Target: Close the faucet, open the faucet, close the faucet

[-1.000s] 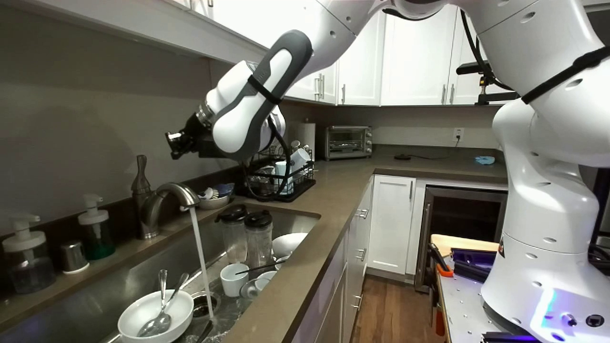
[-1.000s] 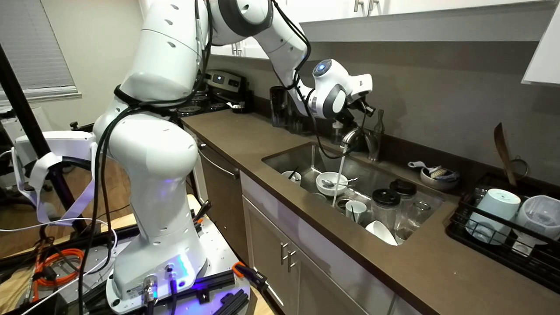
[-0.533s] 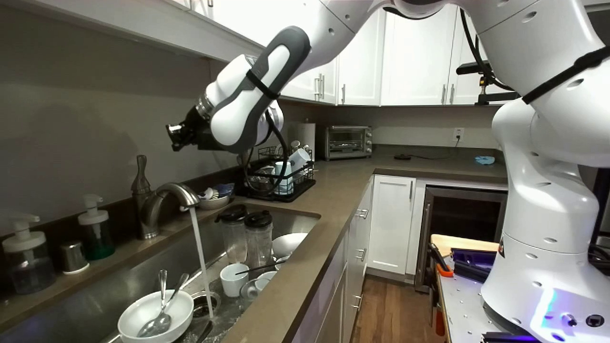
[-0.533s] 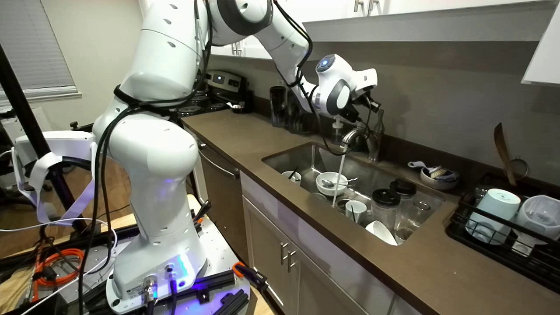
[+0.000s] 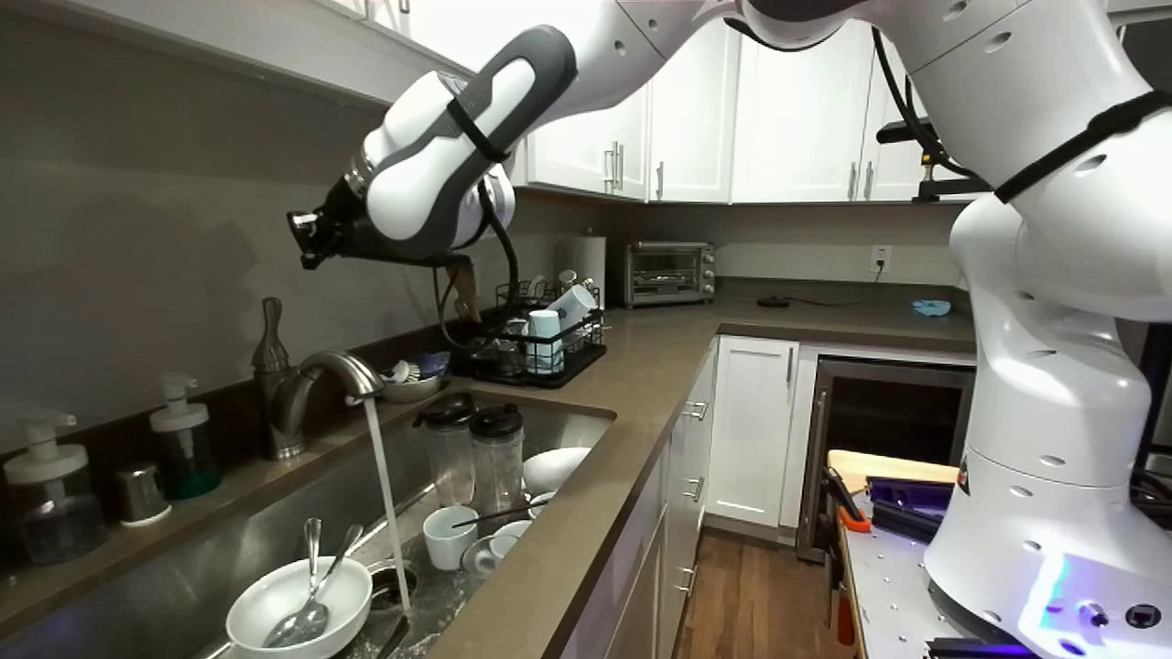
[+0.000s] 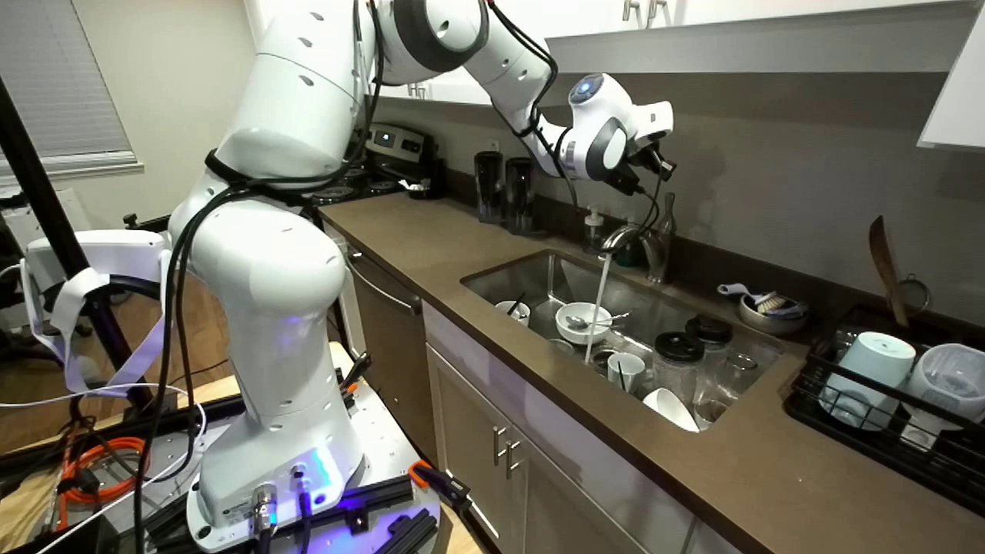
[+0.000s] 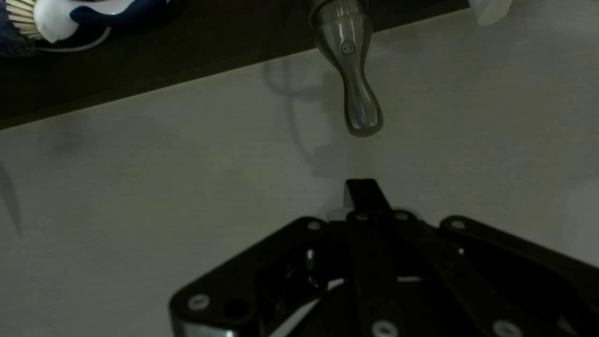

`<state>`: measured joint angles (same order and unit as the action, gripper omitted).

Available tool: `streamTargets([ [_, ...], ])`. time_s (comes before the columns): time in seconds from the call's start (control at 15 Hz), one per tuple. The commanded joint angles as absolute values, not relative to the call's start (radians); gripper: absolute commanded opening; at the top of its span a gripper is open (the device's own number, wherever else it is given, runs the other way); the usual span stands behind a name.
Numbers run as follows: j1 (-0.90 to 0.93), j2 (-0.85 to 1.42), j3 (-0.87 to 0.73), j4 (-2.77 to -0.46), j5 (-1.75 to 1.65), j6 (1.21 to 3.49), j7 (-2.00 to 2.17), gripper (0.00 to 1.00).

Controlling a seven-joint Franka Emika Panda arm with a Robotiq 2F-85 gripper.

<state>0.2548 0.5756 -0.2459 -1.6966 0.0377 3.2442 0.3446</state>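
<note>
The faucet [image 5: 334,371] stands at the back edge of the sink, a metal gooseneck with a slim upright lever [image 5: 269,340]. Water runs from its spout into the sink. It shows in both exterior views, its spout partly behind a hanging cable [image 6: 620,237]. In the wrist view the lever [image 7: 361,105] points down toward my fingers. My gripper [image 5: 307,240] is above the lever, apart from it, near the back wall. It also shows in an exterior view [image 6: 666,165]. In the wrist view my fingertips [image 7: 362,187] are together with nothing visible between them.
The sink [image 6: 531,265] holds a white bowl with spoons [image 5: 298,609], a mug [image 5: 449,538] and lidded blender cups [image 5: 497,458]. Soap dispensers [image 5: 183,444] and a brush bowl [image 5: 412,389] flank the faucet. A dish rack [image 6: 869,415] stands on the counter. Cabinets [image 5: 797,119] hang above.
My gripper has risen and moved away from the faucet lever, leftward in an exterior view and up to the right in an exterior view. The water stream looks the same.
</note>
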Motion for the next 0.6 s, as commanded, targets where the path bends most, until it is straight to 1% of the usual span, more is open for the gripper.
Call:
streamTargets([
  [0.0, 0.205, 0.641, -0.203, -1.591, 0.04, 3.23, 0.341, 0.0],
  [0.53, 0.144, 0.755, -0.129, -1.448, 0.036, 3.245, 0.338, 0.0],
])
